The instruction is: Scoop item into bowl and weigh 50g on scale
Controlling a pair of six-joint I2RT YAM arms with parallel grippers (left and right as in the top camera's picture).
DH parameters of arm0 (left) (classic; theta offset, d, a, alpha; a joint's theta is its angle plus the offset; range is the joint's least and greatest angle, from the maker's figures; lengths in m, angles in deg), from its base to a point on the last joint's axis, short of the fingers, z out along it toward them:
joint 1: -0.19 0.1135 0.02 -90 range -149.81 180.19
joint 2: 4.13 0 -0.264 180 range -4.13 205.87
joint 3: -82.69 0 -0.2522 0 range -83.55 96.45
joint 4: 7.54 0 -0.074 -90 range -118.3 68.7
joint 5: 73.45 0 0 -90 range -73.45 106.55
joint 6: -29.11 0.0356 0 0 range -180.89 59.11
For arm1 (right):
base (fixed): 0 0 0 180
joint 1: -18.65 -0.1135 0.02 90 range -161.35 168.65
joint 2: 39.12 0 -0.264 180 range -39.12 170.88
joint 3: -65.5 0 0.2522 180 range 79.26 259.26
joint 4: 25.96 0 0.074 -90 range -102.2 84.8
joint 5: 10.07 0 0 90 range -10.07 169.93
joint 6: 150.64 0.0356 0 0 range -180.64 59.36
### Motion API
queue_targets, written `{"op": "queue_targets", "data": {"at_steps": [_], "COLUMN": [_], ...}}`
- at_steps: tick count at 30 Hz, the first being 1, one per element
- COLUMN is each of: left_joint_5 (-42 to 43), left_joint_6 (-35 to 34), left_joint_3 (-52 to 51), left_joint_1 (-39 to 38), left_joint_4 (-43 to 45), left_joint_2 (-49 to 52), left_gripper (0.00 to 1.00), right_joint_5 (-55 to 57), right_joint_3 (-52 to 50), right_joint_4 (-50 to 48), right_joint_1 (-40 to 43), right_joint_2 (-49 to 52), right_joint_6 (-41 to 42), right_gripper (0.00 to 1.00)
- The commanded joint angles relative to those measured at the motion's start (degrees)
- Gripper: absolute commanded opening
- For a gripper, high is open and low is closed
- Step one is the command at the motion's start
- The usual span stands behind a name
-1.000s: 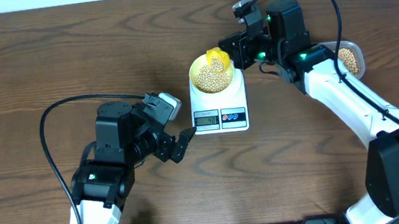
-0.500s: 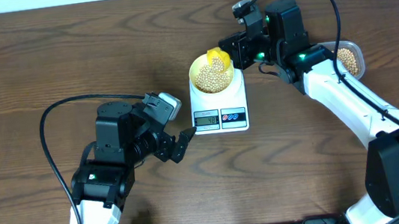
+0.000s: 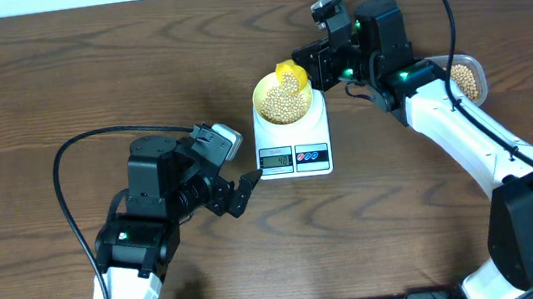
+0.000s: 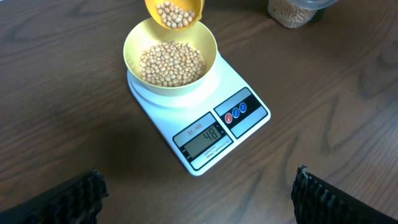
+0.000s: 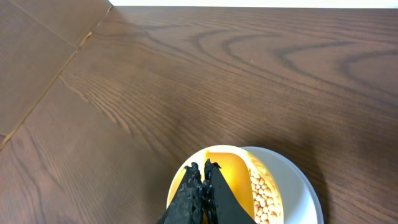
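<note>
Tipping the yellow scoop (image 4: 174, 9), pinched by the right gripper (image 5: 202, 168) above the bowl (image 4: 169, 88) of beans (image 4: 171, 62) on the scale (image 4: 158, 112), should go bean by bean, as the display (image 4: 205, 135) reads 48; the left gripper (image 3: 244, 193) hangs spread at its near left.

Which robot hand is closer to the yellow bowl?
The right hand. It holds a scoop just above the bowl. The left hand sits open beside the scale, at its display end, away from the bowl.
</note>
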Motion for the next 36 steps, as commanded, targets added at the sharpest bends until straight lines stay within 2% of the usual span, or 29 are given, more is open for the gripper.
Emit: {"op": "queue_targets", "data": {"at_steps": [1, 36], "left_joint_5": [-0.33, -0.33], "left_joint_6": [-0.74, -0.74], "left_joint_3": [-0.5, -0.5], "left_joint_1": [0.31, 0.31], "left_joint_4": [0.11, 0.11], "left_joint_2": [0.09, 0.09], "left_gripper": [0.98, 0.98], "right_joint_5": [0.0, 2.16], "right_joint_3": [-0.26, -0.26], "right_joint_4": [0.0, 3.34], "right_joint_1": [-0.35, -1.53], "right_joint_2": [0.5, 0.5], "right_joint_6": [0.42, 0.61], "right_gripper": [0.01, 0.01]}}
